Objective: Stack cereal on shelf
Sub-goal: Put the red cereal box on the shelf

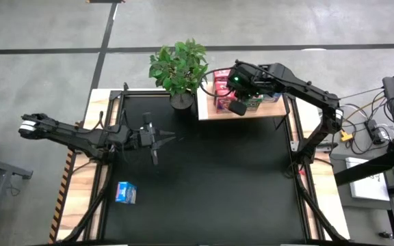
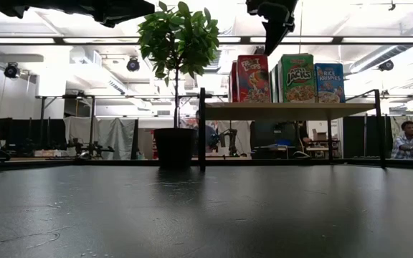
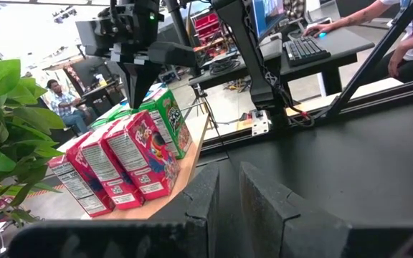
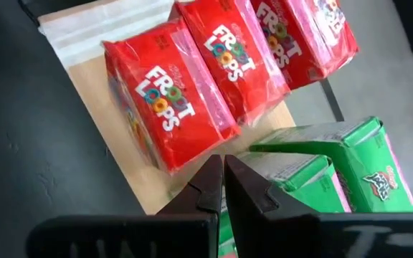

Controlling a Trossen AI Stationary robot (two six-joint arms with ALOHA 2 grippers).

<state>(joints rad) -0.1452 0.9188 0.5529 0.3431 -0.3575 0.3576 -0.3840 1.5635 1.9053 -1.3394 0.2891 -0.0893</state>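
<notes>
Cereal boxes (image 1: 241, 92) crowded on the pale shelf (image 1: 217, 109) at the table's far right corner, half hidden from above by the right arm. Near front left of the black table (image 1: 211, 178), well apart from the rest: one blue box (image 1: 126, 193), seen only from above, missing from the level view. Farther in, left gripper (image 1: 156, 140) over bare table left of centre, fingers (image 3: 206, 197) drawn almost together with a thin gap, gripping nothing. Beyond it, potted plant (image 1: 180, 68) at the far edge just beside the shelf, leaves cutting across the left wrist picture's side. Right gripper (image 1: 238, 107) hanging over the shelf's near edge, fingers pressed together and empty, above the green boxes (image 4: 328, 172); three red boxes (image 4: 171, 107) side by side only fully countable from that wrist. Level view alone: a red, a green and a blue box (image 2: 329, 82) upright on the plank, prints readable, further boxes behind them impossible to count. Exact total on the shelf hard to tell. Far behind, a seated person (image 2: 406, 140) at a desk, small and cut off by the picture's edge.
</notes>
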